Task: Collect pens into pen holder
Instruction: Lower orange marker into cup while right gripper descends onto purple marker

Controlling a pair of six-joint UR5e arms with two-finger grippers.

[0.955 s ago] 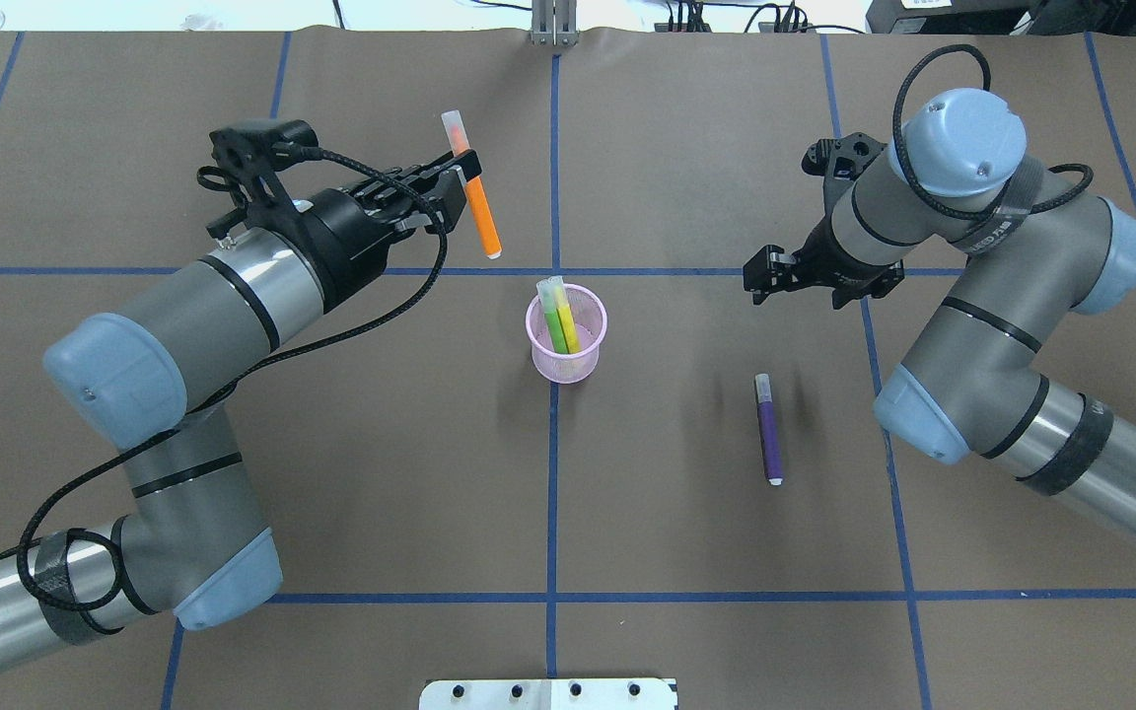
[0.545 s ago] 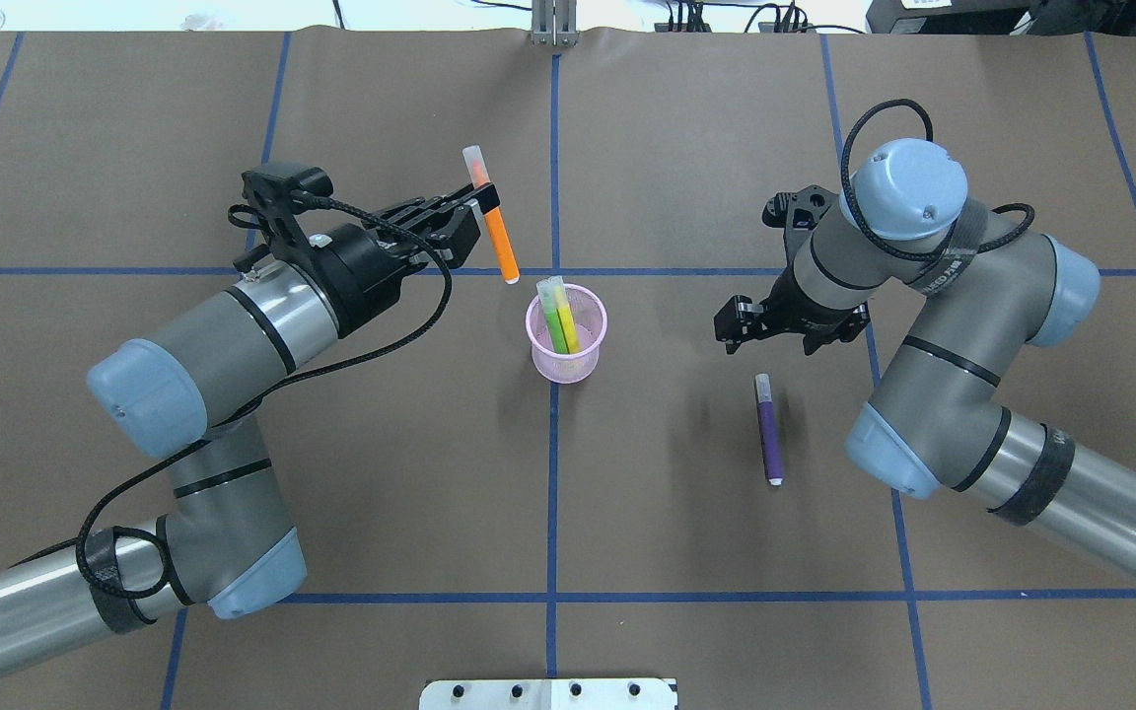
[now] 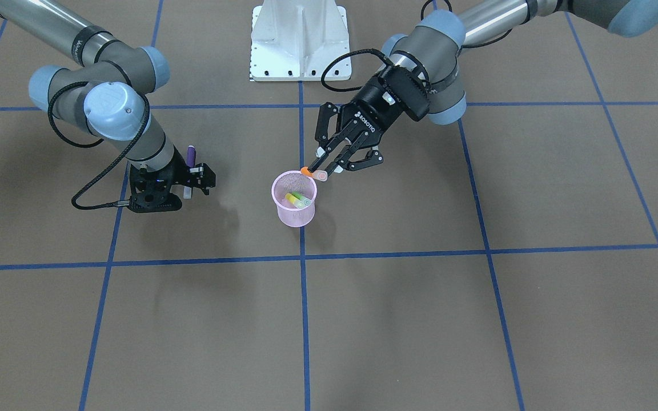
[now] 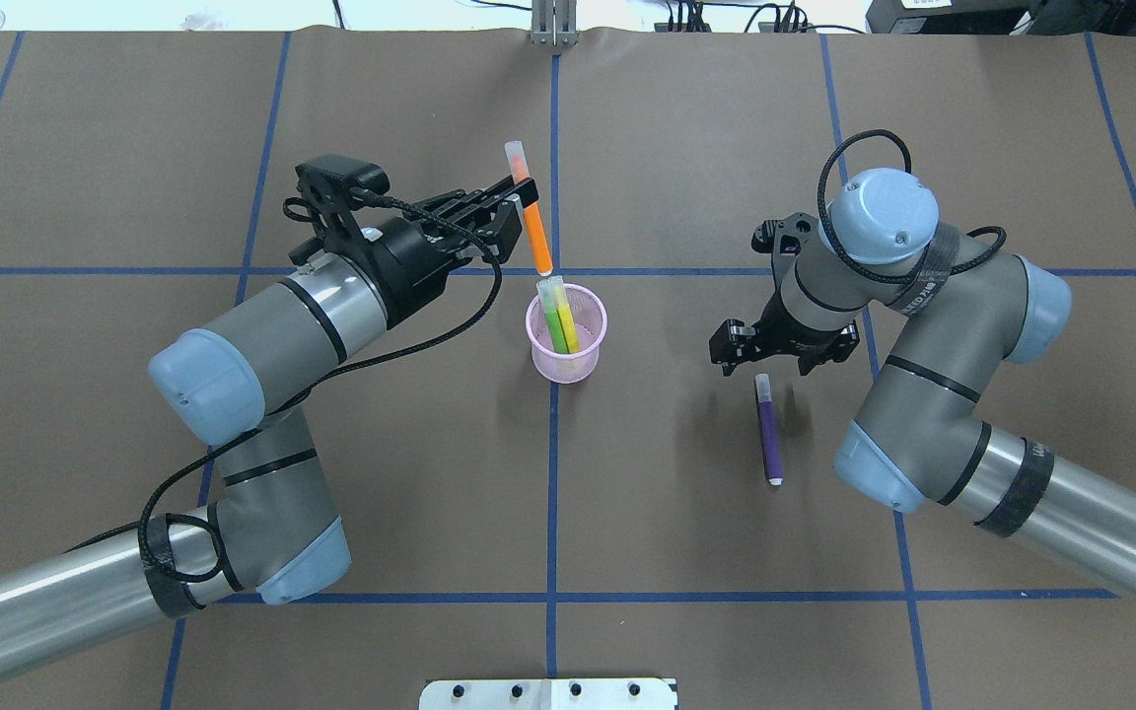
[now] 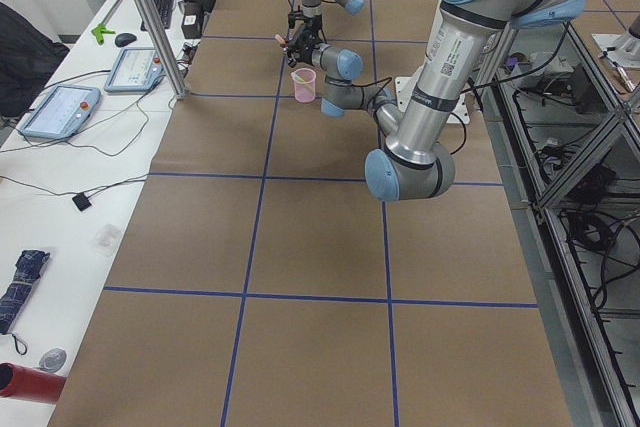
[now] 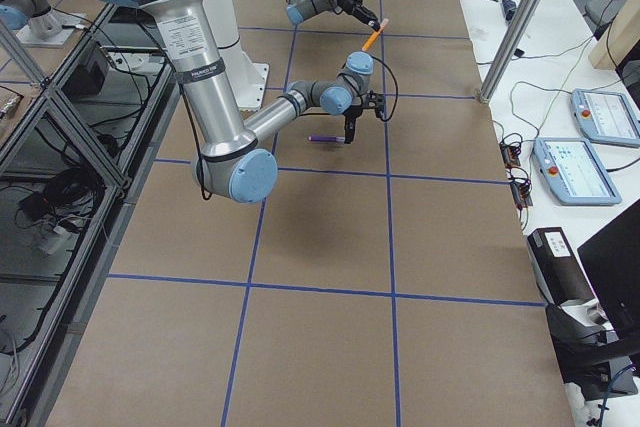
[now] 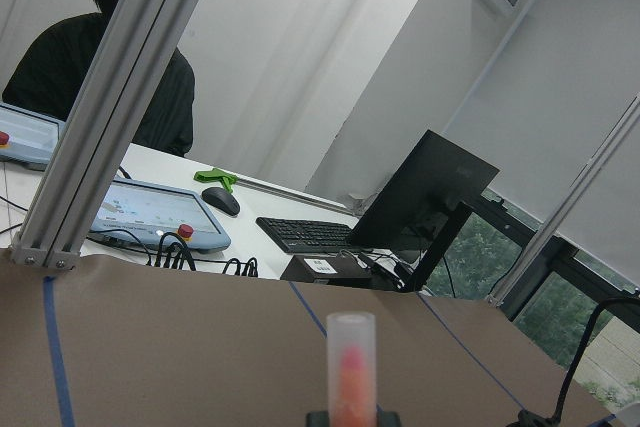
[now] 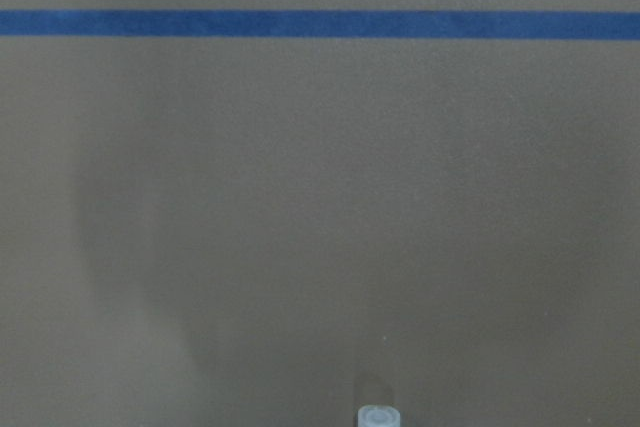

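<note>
The left claw (image 4: 517,202), clamped on the tilted orange pen (image 4: 538,247), holds its lower tip just at 11 o'clock of the pink pen holder (image 4: 568,365).

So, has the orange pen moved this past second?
Yes. The orange pen has shifted right, toward the mesh pen holder; its tip now nears the rim.

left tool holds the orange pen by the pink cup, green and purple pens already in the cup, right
No: the overhead exterior view shows the green pen and yellow pen in the pink cup; the purple pen lies on the table. The left tool does hold the orange pen by it.
</note>
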